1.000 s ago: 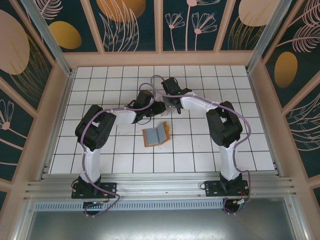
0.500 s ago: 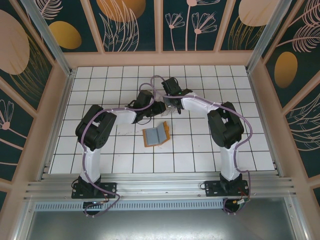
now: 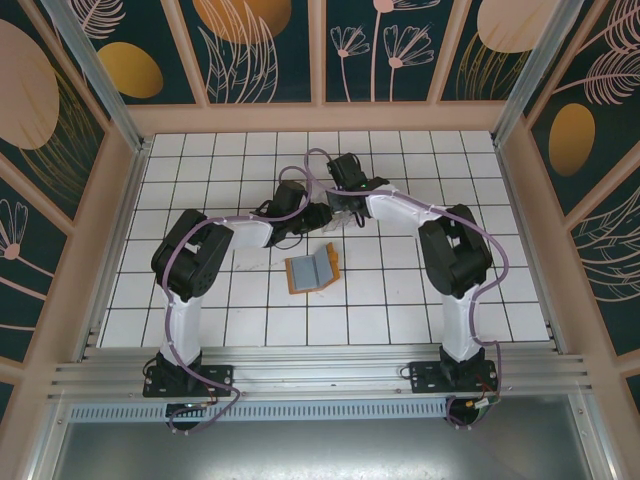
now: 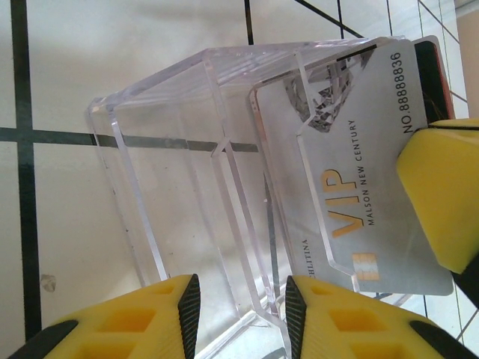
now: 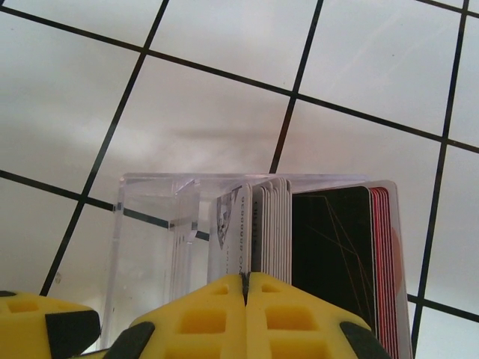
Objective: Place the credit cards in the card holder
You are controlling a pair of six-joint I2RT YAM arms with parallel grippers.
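Two grippers are meeting at a clear case (image 4: 172, 172) out on the tiled table (image 3: 400, 290), one holding the case and the other pinching a card.

The right gripper (image 5: 245, 288) is pressing its yellow fingers tight together on the edge of a silver card (image 4: 352, 149) marked VIP. That card is leaning at a slant in the case, beside the other credit cards (image 5: 329, 254) standing packed on edge: several silver ones, then a black one, then red ones on the outer side. The left gripper (image 4: 239, 299) is clamping the near end of the case, its jaws standing partway apart with clear plastic between them. The card holder (image 3: 312, 270) is lying open on the table with its grey lining facing up. It is sitting nearer the arm bases than the case, apart from both grippers.
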